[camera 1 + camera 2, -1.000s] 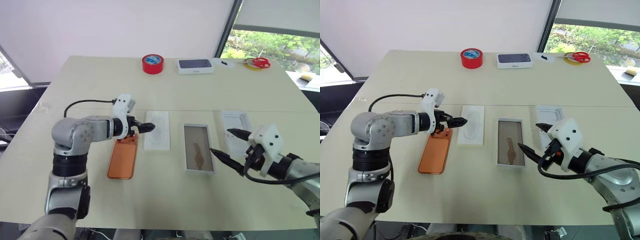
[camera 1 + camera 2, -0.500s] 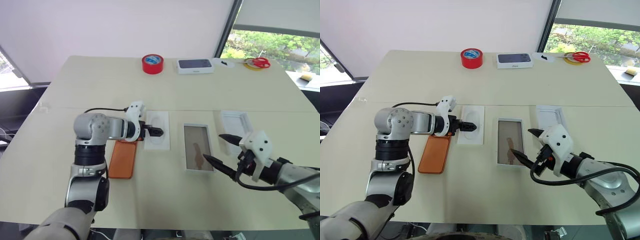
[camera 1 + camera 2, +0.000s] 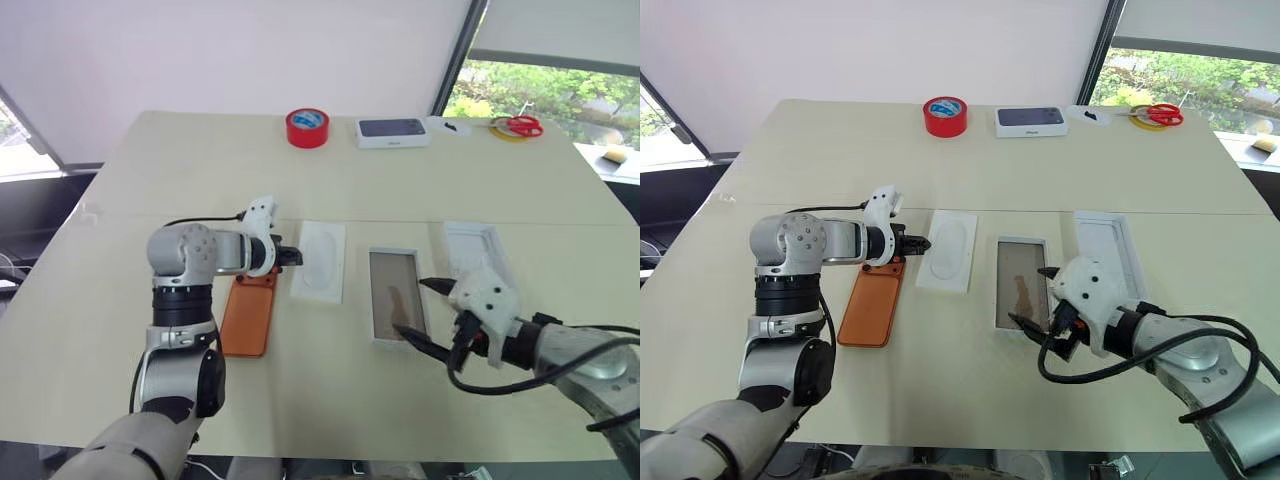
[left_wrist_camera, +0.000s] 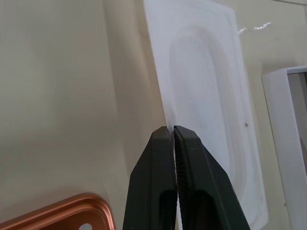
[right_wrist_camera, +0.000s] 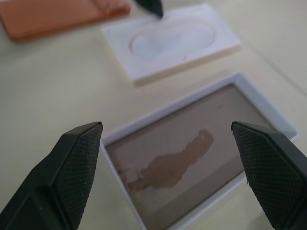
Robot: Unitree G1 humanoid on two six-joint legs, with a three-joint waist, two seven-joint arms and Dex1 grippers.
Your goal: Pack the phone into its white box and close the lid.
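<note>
Nearest the camera, at the lower right of the left eye frame, the right gripper [image 3: 419, 312] hangs with its two fingers spread wide, one tip over the near end of the white box [image 3: 396, 297] and the other beside its right rim. In the right wrist view the box [image 5: 201, 148] lies open between the fingers, its tan-brown floor bare; the hand looks placed to steady the box, not to lift it.

Left of centre, the phone [image 3: 249, 310] lies flat on the table [image 3: 180, 160], orange back up, not yet packed. Just beyond its top end the left gripper [image 3: 291, 257] has its fingers pressed together at the left edge of the white insert card [image 3: 320, 260]. The left wrist view shows the tips [image 4: 165, 139] meeting right at the card's edge [image 4: 206, 91]; whether they pinch it cannot be told. Judgement: the card is being dealt with first.

Right of the box lies the lid [image 3: 478, 248], ridged inside up, waiting.

At the far edge, upper frame, stand a red tape roll [image 3: 306, 127], a blue-topped box [image 3: 393, 131] and scissors [image 3: 518, 125].
</note>
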